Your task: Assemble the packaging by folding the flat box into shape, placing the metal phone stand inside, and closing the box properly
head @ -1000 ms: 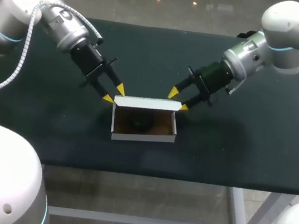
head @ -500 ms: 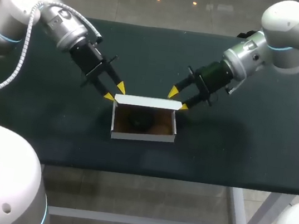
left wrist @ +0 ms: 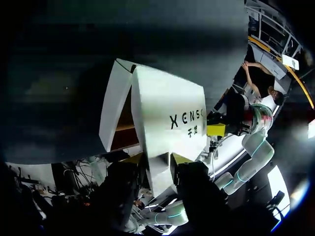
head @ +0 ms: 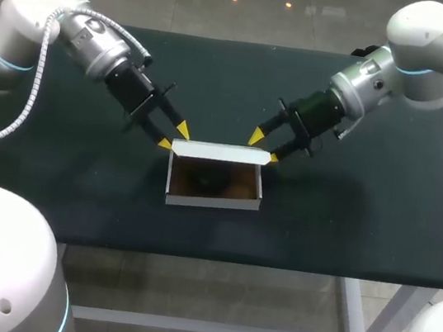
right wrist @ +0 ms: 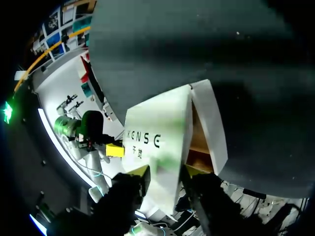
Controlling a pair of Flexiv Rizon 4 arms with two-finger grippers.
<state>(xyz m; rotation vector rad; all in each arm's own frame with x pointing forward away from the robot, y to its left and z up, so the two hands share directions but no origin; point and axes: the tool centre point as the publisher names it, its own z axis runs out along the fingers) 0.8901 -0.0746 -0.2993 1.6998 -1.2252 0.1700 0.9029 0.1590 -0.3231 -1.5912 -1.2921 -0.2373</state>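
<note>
My left gripper (head: 172, 137) and right gripper (head: 264, 147) each pinch a corner of the lid (head: 220, 152), fingers part open. I'd swing both forward together, level, over the box (head: 213, 201).

box (head: 212, 202) white outside, brown inside; table (head: 348, 210) dark green; fingertips (head: 182, 131) yellow

Head cam's up high behind the robot, looking down over the whole table (head: 348, 210). Wrist cams peer along the left claw (left wrist: 156, 158) and right claw (right wrist: 165, 169), super close. All three catch the box (head: 212, 201).
</note>
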